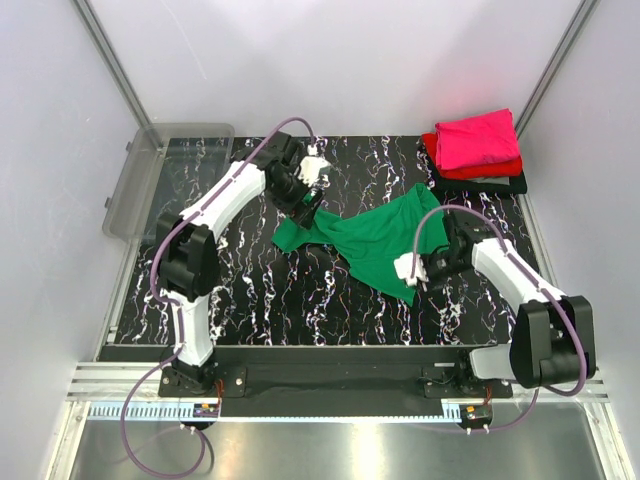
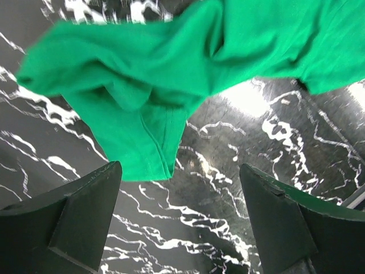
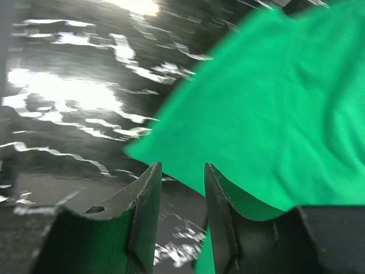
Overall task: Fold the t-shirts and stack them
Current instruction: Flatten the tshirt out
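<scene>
Bin [image 1: 150, 185] of clear plastic sits at the table's [image 1: 260, 290] far left corner. Green shirt [image 1: 370, 245] lies rumpled mid-table. Left gripper [image 2: 179, 166] gapes wide just short of it. Right gripper [image 3: 182, 166] stands slightly parted at its edge. Pink shirt [image 1: 480, 140] tops red [image 1: 470, 172] and black [image 1: 490, 185], far right.

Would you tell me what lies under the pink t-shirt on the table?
Under the pink t-shirt lies a red t-shirt, only its edges showing, and below that a black t-shirt. Their middles are covered.
</scene>
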You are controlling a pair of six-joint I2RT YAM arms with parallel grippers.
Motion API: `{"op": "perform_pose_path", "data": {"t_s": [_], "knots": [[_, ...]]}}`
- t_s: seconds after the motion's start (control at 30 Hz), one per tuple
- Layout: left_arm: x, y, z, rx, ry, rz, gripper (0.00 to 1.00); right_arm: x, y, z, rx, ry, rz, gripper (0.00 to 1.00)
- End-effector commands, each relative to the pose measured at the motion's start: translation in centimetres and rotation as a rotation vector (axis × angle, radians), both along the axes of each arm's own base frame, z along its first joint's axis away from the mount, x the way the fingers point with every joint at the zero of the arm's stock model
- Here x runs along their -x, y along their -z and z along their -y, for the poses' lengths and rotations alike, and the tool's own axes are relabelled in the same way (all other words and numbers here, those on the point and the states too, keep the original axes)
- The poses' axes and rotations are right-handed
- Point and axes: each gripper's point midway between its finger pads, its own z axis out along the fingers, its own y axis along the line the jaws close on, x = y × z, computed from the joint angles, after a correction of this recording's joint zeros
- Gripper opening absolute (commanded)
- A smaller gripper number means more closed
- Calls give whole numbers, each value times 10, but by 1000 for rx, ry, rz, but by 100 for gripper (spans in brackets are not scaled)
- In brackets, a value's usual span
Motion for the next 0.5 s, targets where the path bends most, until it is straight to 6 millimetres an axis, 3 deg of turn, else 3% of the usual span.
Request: {"op": "perform_pose_path", "data": {"t_s": [0.0,0.27,0.47], "knots": [[1,1,-13,-29,-30,3,88,33,0,-15,-54,-328,68,43],[-7,7,-23,-62,-64,12,89,53,7,-6,-14,-557,9,44],[-17,2,-29,-60,-86,33,89,42,28,-2,27,-629,54,47]]}}
